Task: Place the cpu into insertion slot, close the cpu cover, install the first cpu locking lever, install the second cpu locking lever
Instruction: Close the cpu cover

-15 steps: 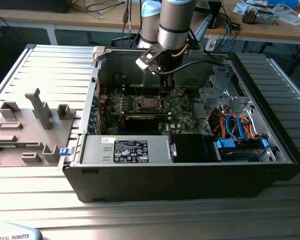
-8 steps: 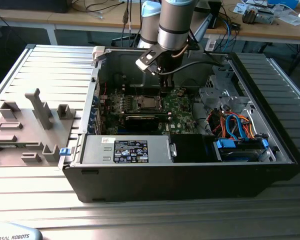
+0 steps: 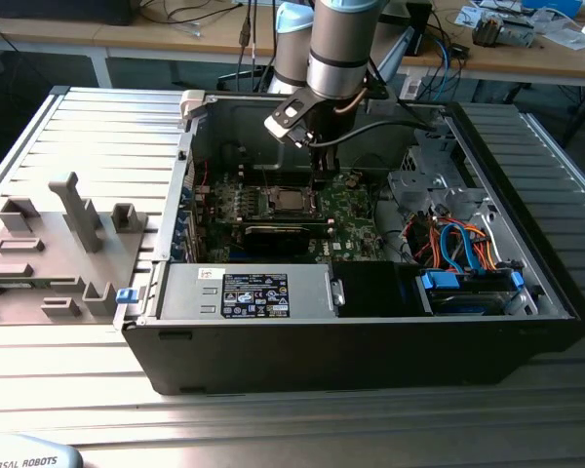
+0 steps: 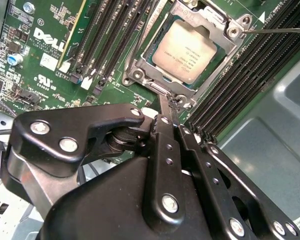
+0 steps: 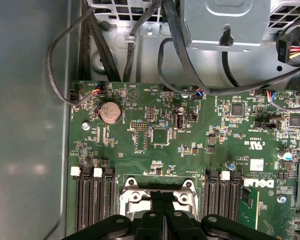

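Observation:
The cpu, a square chip with a silvery top, lies flat in the insertion slot on the green board. The silver cpu cover lies down around it like a frame. A thin metal locking lever sticks out from one corner of the socket. My gripper is shut, its black fingertips pressed together right at the socket's edge, and I see nothing between them. In the first wrist view the gripper hangs over the silver socket frame. From outside, the gripper is low inside the case beside the cpu.
Black memory slots run along both sides of the socket. A memory module stands just in front of it. Drive cage and blue cables fill the exterior view's right. The power supply sits at the case front. A grey fixture plate lies outside the case.

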